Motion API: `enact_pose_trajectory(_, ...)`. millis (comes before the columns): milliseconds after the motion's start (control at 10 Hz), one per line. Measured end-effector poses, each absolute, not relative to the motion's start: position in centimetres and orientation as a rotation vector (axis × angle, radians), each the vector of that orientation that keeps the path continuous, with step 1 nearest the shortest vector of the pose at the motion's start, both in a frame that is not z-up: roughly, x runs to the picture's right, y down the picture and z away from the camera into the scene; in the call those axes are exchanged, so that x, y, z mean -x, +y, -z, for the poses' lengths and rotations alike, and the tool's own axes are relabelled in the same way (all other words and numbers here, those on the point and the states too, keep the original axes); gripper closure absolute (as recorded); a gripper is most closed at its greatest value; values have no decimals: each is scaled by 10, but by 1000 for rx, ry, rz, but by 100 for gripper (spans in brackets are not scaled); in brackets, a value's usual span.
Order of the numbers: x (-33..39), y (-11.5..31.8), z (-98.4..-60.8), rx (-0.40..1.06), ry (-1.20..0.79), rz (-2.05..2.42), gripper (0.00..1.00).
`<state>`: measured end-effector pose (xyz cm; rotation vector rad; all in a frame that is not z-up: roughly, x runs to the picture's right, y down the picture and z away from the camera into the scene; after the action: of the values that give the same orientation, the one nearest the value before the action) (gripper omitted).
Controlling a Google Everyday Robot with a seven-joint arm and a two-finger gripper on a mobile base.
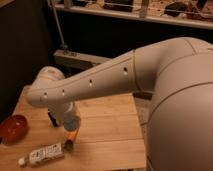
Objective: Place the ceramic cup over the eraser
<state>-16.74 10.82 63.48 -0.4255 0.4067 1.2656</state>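
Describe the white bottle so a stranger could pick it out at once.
Start at the wooden table and go to its front left corner as the camera sees it. There, just left of the end effector, the white bottle lies on its side. It is long and pale, unlike the round orange-red bowl behind it.

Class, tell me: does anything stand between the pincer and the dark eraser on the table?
Nothing visible does. The pincer hangs well above the wooden table; the dark eraser lies close beyond it, partly hidden by the wrist.
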Motion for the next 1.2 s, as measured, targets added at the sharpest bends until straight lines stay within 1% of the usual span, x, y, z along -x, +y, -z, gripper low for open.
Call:
enact_pose_trajectory(300,190,62,-634,389,387,-1255,100)
enact_pose_trajectory(500,213,47,-637,387,380,-1230,100)
enact_pose_trajectory(1200,271,48,-663,479,376,-1193,100)
